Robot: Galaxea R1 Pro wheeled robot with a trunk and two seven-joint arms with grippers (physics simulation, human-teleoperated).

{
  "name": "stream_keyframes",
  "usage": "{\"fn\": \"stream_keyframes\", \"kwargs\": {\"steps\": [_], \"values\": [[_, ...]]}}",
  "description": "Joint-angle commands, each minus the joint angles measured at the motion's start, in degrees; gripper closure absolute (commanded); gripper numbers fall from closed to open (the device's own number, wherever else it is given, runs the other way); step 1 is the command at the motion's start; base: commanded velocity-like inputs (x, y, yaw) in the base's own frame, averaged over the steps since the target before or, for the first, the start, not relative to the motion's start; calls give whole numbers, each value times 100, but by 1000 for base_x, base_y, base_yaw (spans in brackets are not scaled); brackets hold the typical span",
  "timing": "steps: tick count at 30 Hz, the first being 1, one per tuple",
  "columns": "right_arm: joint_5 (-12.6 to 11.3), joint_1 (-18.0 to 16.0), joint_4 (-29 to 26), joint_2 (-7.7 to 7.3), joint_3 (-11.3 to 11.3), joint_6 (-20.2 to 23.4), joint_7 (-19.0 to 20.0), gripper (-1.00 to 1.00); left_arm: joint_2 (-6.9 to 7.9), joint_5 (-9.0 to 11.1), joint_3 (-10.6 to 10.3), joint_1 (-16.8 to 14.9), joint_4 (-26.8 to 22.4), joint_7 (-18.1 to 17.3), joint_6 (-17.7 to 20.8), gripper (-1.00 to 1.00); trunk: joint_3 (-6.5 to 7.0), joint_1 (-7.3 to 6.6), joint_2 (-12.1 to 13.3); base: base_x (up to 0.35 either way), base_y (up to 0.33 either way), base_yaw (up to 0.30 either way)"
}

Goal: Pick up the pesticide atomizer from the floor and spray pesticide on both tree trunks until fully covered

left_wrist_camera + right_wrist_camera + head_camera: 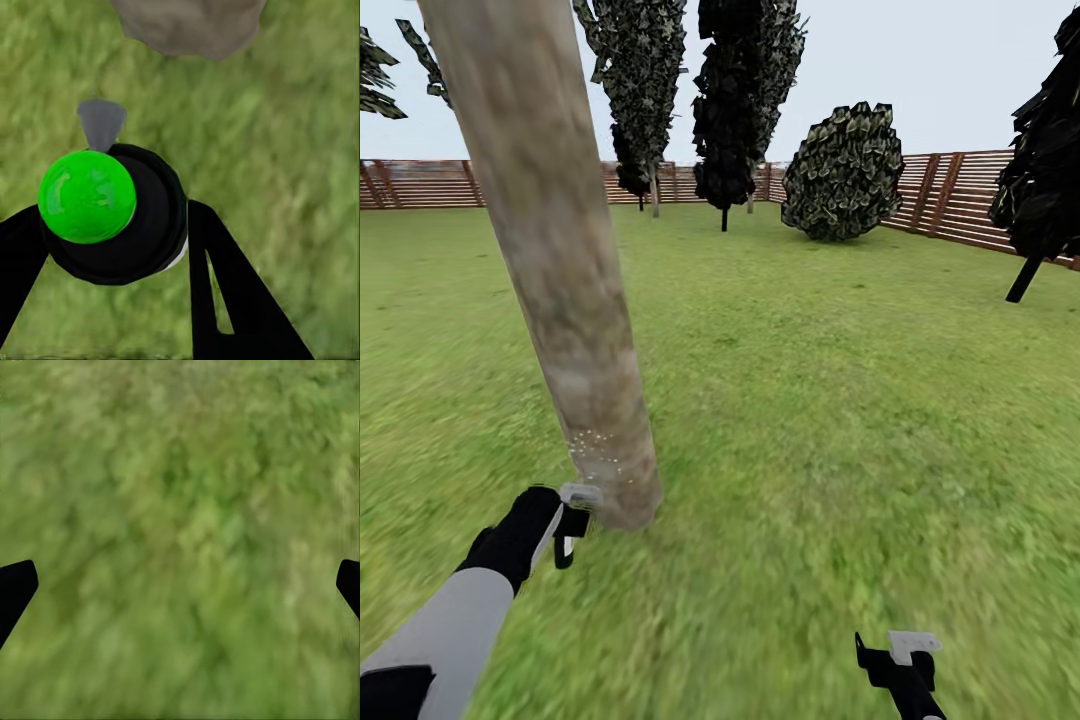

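Note:
A thick mottled grey-tan tree trunk (560,280) rises from the lawn at the left of the head view, its base just ahead of my left arm. My left gripper (567,522) hangs low beside that base, shut on the pesticide atomizer (97,206), a black bottle with a bright green round cap. Its grey nozzle (100,121) points toward the trunk's foot (187,26). Fine white specks (596,446) dot the lowest part of the trunk. My right gripper (897,662) hovers over bare grass at the lower right, open and holding nothing, its black fingertips (16,585) wide apart.
Green lawn (830,400) stretches ahead to a brown slat fence (960,195). Two dark conifers (735,100) and a round bush (845,172) stand near the back. A black-leaved tree on a thin stem (1045,170) leans at the right edge.

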Motion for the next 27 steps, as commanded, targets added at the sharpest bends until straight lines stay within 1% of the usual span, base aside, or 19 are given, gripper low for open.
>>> {"fn": "stream_keyframes", "kwargs": {"steps": [1, 2, 4, 7, 9, 11, 12, 14, 16, 18, 20, 21, 24, 27], "values": [[-50, -3, 1, 0, 51, -15, -14, -100, 23, -21, 21, 53, -9, -57, 21, 100, -5, -1, -2, 7, -5, 0], [-50, -3, 2, 0, 53, -15, -15, -100, 66, -7, 27, 173, -16, -57, 12, 100, -5, -1, -2, 3, -2, 0], [-50, -3, 0, -1, 56, -15, -9, -100, 90, 16, 32, 256, -19, -56, 5, 100, -5, -1, -2, 1, 0, 0], [-50, -3, 0, -1, 57, -15, -7, -100, 30, 35, 44, 270, -59, -56, 1, 100, -5, -1, -2, 0, 0, 15], [-50, -3, 0, -1, 57, -15, -7, -100, -51, 41, 41, 273, -77, -56, 0, 100, -5, -1, -2, 0, 0, 176], [-50, -3, 0, -1, 57, -15, -7, -100, -94, 46, 36, 273, -53, -56, -50, 100, -5, -1, -2, 0, 0, 257], [-50, -3, 0, 3, 57, -15, -7, -100, -100, 47, 36, 273, -38, -56, -156, 100, -5, -1, -2, 0, 0, 270], [-50, -3, 0, 7, 57, -15, -7, -100, -109, 55, 50, 283, 87, -49, -672, 100, -5, -1, -2, 43, -34, 275], [-50, -3, 0, 8, 57, -15, -10, -100, -125, 57, 56, 289, 183, -43, -788, 100, -5, -1, -2, 145, -157, 156], [-50, -3, 0, 8, 57, -15, -9, -100, -159, 54, 58, 290, 208, -46, -820, 100, -5, -1, -2, 169, -194, 57], [-50, -3, 5, 8, 57, -15, -14, -100, -319, 30, 60, 291, 224, -37, -863, 100, -5, -1, -2, 180, -213, 10], [-50, -3, 7, 8, 57, -15, -18, -100, -354, 34, 58, 292, 225, -6, -868, 100, -5, -1, -2, 181, -222, 3], [-50, -3, 5, 1, 55, -15, -23, -100, -384, 54, 57, 291, 239, 148, -873, 100, -5, -1, -2, 174, -229, 1], [-50, -3, 3, -4, 51, -15, -24, -100, -388, 52, 57, 291, 243, 182, -874, 100, -5, -1, -2, 101, -256, 0]]}}
